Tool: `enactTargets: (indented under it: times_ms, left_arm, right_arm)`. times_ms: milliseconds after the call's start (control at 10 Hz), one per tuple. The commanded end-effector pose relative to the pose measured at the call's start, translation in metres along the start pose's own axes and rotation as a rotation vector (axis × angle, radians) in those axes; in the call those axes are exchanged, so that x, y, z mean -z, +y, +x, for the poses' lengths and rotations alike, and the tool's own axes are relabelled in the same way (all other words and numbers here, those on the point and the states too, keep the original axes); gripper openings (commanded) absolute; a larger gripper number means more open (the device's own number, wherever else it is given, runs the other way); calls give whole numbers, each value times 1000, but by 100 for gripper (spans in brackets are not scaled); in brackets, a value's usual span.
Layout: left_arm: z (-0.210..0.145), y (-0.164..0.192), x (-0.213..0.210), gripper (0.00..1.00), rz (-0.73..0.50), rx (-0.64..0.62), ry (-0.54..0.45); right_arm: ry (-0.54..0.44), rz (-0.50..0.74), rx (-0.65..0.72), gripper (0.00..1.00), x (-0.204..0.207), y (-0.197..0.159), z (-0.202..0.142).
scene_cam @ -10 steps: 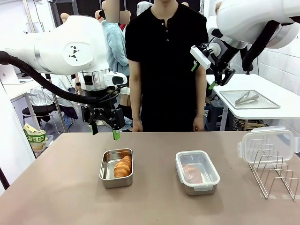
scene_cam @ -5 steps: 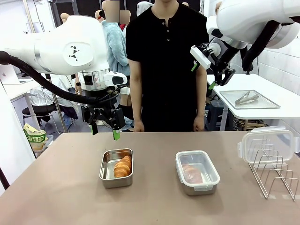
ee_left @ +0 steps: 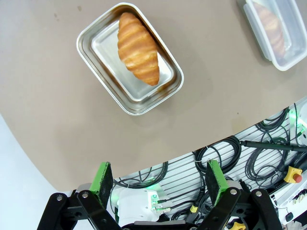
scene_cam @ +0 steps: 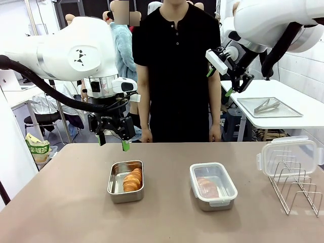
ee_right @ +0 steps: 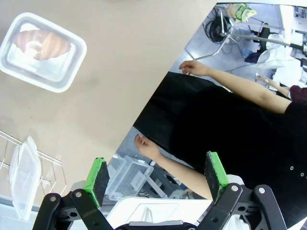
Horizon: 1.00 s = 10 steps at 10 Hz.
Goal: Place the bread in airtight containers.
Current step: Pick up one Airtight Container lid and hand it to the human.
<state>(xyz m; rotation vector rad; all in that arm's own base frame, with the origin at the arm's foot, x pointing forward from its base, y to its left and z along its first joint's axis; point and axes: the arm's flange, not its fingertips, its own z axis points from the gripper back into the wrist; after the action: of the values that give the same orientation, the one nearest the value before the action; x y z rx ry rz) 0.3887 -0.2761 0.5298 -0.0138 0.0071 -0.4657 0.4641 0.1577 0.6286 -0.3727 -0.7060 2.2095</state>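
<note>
A golden ridged bread roll (scene_cam: 132, 179) (ee_left: 138, 48) lies in an uncovered steel container (scene_cam: 115, 186) (ee_left: 103, 72) left of the table's middle. Another bread roll (scene_cam: 207, 187) (ee_right: 42, 44) shows through the clear lid of the second container (scene_cam: 213, 186) (ee_right: 41, 51) to its right. My left gripper (scene_cam: 113, 143) (ee_left: 158, 182) hangs open and empty above the far edge of the uncovered container. High at the upper right, my right gripper (scene_cam: 219, 81) (ee_right: 156, 176) is open and empty, well above the table.
A wire rack (scene_cam: 297, 188) (ee_right: 9, 143) stands at the table's right edge with a spare clear lid (scene_cam: 289, 155) (ee_right: 22, 177) leaning on it. A person in a black shirt (scene_cam: 178, 66) stands at the far side, hands down. A side table carries a flat tray with tongs (scene_cam: 268, 106).
</note>
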Motion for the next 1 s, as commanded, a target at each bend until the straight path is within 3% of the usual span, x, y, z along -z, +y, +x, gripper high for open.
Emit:
enactTargets:
  times_ms: [0,900]
  left_arm:
    - [-1,1,-2,100,8,-3,0]
    - [-1,1,-2,100,8,-3,0]
  right_arm:
    - [-1,-10,4,100,1,0,0]
    - [0,0,0,100,0,0,0]
